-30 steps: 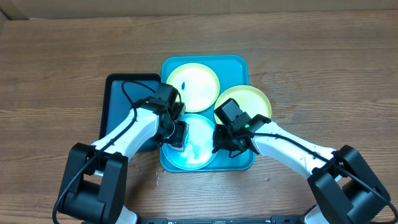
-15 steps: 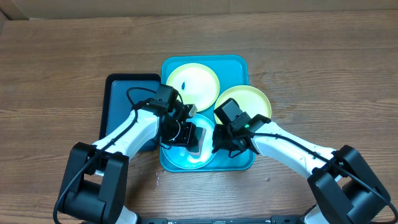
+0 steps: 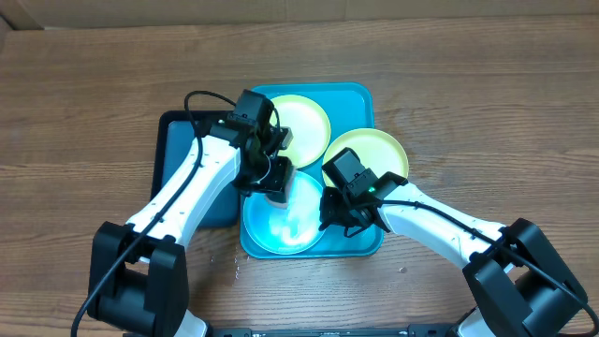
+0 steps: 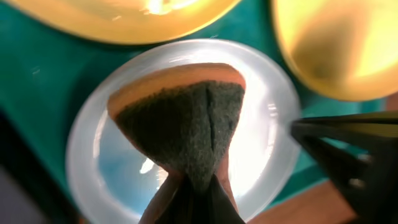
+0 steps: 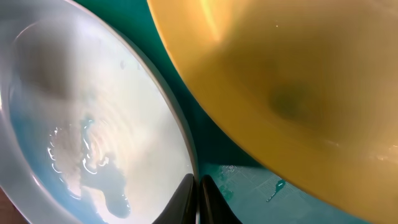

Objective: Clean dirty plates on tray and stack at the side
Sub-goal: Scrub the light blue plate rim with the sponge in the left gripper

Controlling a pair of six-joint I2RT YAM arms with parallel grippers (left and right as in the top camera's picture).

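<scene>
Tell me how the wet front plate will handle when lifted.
Probably slippery: water pools on the front plate. Likely stiff: its thin rim shows no bend in the right gripper's pinch. Tilted, the water may spill.

Turquoise tray (image 3: pixel 356 105), yellow-green back plates (image 3: pixel 372 150), orange sponge (image 4: pixel 186 118) faced dark green.

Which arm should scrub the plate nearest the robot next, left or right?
Left. The left gripper holds the sponge right above the near plate. The right gripper has its jaws shut on that plate's rim, seemingly steadying it on the tray, and carries no sponge.
</scene>
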